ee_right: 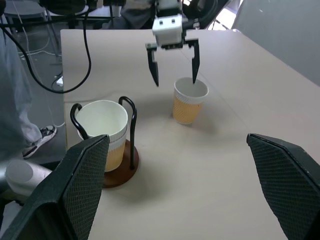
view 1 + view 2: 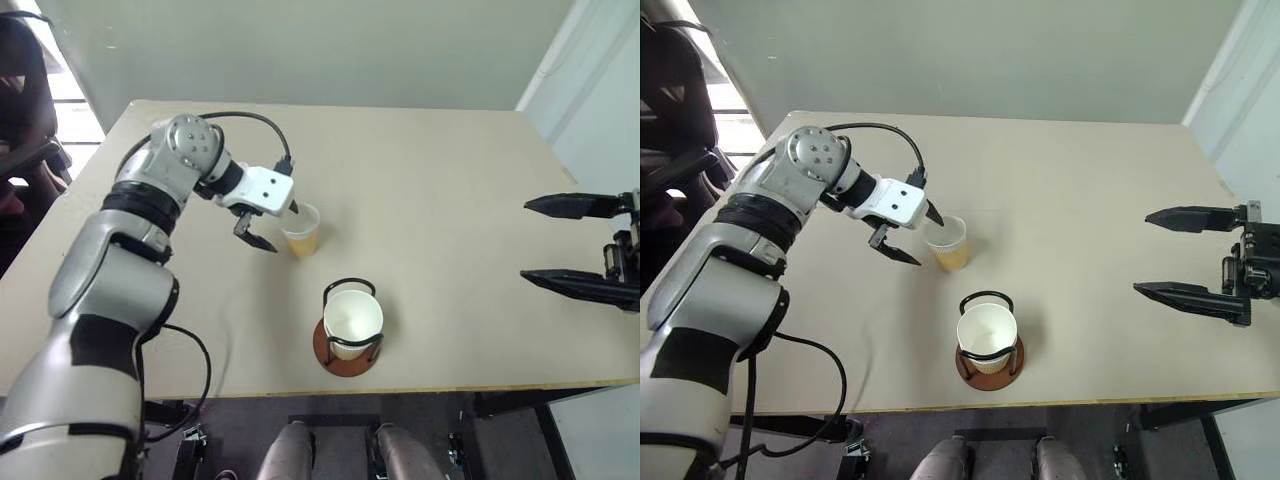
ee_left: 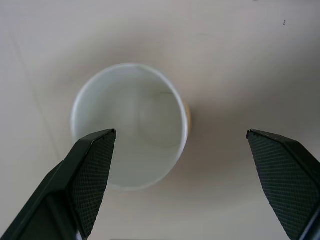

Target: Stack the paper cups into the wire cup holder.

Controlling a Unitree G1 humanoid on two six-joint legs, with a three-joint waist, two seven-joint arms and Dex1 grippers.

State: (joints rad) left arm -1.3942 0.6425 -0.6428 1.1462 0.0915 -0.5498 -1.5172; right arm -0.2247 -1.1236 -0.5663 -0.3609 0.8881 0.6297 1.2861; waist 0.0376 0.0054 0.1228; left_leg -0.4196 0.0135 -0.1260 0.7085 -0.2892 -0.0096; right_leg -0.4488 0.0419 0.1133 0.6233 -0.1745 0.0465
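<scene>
Left eye view, from left to right: the left gripper (image 2: 270,228) hangs tilted down over a lone paper cup (image 2: 301,230) standing upright, mouth up, on the table (image 2: 450,180); its fingers are spread wide and empty, one just over the rim; nearer the front edge the wire cup holder (image 2: 348,345) stands upright with stacked cups (image 2: 352,322) inside, mouths up; far right, the right gripper (image 2: 575,243) hovers spread wide, holding nothing.

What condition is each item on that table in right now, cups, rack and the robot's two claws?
Loose tan paper cup: upright, empty, on the beige table.
Black wire cup holder on brown disc: upright, holding nested cups.
Left tool: open, fingers astride the loose cup's rim.
Right tool: open, empty, off to the side.
</scene>
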